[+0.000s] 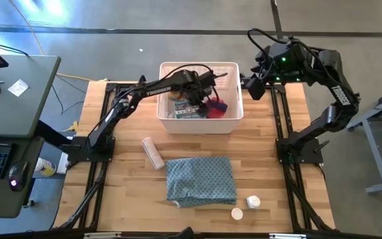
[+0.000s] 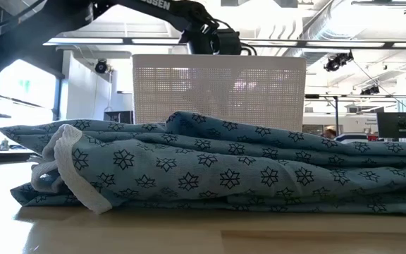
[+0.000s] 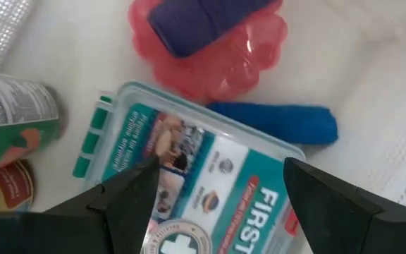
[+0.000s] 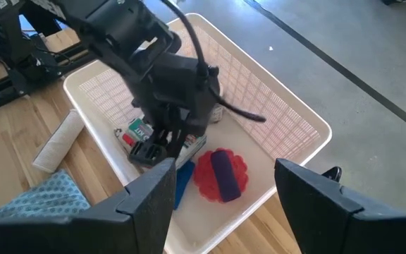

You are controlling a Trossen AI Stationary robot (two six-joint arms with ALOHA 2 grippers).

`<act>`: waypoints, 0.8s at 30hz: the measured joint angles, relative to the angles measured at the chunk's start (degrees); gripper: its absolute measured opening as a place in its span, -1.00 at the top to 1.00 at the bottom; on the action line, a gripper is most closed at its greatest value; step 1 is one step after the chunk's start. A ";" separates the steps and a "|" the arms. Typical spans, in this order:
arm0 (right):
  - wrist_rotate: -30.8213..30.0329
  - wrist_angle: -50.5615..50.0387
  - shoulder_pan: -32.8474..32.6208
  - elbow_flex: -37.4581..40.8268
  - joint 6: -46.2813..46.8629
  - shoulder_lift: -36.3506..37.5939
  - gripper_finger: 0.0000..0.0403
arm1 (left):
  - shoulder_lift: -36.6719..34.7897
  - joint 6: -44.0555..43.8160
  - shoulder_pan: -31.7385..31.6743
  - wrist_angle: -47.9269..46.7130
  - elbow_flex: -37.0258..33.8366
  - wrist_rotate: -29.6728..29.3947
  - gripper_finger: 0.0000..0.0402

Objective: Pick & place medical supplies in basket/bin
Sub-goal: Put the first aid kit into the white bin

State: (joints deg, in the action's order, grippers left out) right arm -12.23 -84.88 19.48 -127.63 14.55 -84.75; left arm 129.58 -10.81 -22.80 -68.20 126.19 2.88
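A: Left side first. What do I log?

B: I see a white roll (image 1: 153,153) lying on the table (image 1: 270,179), near the patterned cloth (image 1: 200,180). My left gripper (image 3: 217,201) hangs inside the basket (image 1: 166,121), fingers apart, nothing between them, just above a first-aid packet (image 3: 196,187).

A: Basket contents?

B: Packet; a pink-red disc (image 3: 213,53) with a purple tube (image 3: 196,21) resting on it; a blue tube (image 3: 277,123) beside the packet; a printed bottle (image 3: 13,120).

A: Right side?

B: Two small white pill bottles (image 1: 245,207) stand on the table right of the cloth. My right gripper (image 4: 220,190) hovers beside the basket's right wall, fingers apart, empty.
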 joint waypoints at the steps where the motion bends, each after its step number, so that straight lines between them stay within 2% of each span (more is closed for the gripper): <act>1: 0.00 0.02 -0.02 0.00 0.00 -0.02 -0.15 | 0.02 1.01 0.29 -0.42 0.00 -0.21 -0.67; 6: 0.00 0.02 -0.01 0.00 -0.01 0.00 -0.15 | 0.02 6.19 1.94 -5.28 0.00 -2.02 -0.67; 15: -0.04 0.02 -0.02 0.00 -0.98 -0.02 -0.15 | 0.00 7.57 2.57 -10.29 1.36 -2.64 -0.67; 20: -0.04 0.02 -0.02 0.00 -1.05 -0.02 -0.15 | 0.00 7.50 2.62 -8.24 4.33 -3.25 -0.67; 24: -0.04 0.02 -0.01 0.00 -1.05 -0.02 -0.15 | -0.03 5.07 2.62 -2.95 6.31 -4.05 -0.67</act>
State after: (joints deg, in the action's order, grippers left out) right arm -12.27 -84.86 19.48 -127.64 13.49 -84.77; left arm 129.55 -5.74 -20.18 -71.15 132.50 -1.18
